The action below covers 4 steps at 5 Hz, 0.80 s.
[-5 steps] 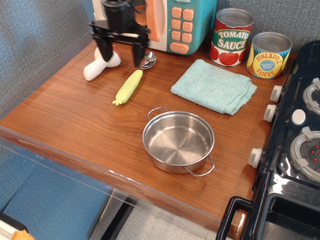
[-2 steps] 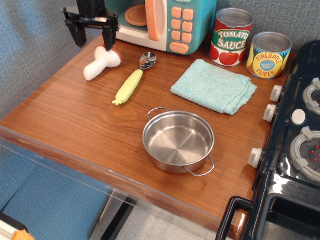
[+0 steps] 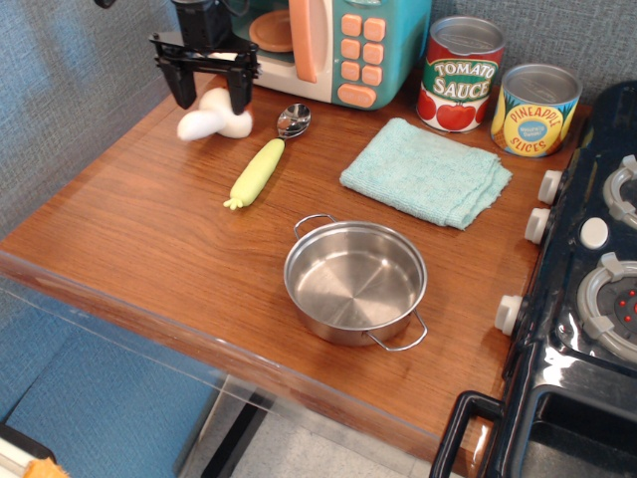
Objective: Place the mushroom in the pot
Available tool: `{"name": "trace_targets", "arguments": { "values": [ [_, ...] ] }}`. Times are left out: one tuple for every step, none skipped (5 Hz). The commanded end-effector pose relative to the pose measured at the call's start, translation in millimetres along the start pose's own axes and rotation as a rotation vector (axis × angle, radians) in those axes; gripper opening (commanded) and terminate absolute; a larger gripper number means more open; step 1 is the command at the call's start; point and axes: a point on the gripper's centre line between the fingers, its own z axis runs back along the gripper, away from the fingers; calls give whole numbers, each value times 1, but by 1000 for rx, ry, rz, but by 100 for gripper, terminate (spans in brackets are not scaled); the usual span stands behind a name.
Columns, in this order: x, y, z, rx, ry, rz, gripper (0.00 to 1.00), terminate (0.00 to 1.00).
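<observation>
- Mushroom (image 3: 213, 119) at far left of wooden counter (image 3: 149, 249), lying on its side; long axis runs left-right, stem end toward the left, cap toward the right. Slightly blurred.
- Gripper (image 3: 210, 96) directly over mushroom, fingers (image 3: 183, 84) spread wide, one each side of it; grip not evident, contact cannot be told.
- Pot (image 3: 355, 282) upright near front-centre, well apart from mushroom; inside bare, handles at far-left and near-right.
- Spoon with yellow-green handle (image 3: 294, 120) lying between mushroom and pot.
- Folded cloth (image 3: 426, 171) right of centre; two cans (image 3: 460, 74) behind it.
- Toy microwave (image 3: 338, 45) just behind gripper; stove (image 3: 587, 299) along right edge.
- Open wood left of and in front of pot.
</observation>
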Motion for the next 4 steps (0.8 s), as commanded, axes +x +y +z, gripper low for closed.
{"name": "trace_targets", "arguments": {
  "values": [
    [-4, 0, 47, 16, -113, -21, 0, 0],
    [-13, -18, 82, 15, -195, -46, 0, 0],
    [-41, -59, 109, 2, -248, -123, 0, 0],
    [-84, -97, 104, -40, -217, -230, 0, 0]
  ]
}}
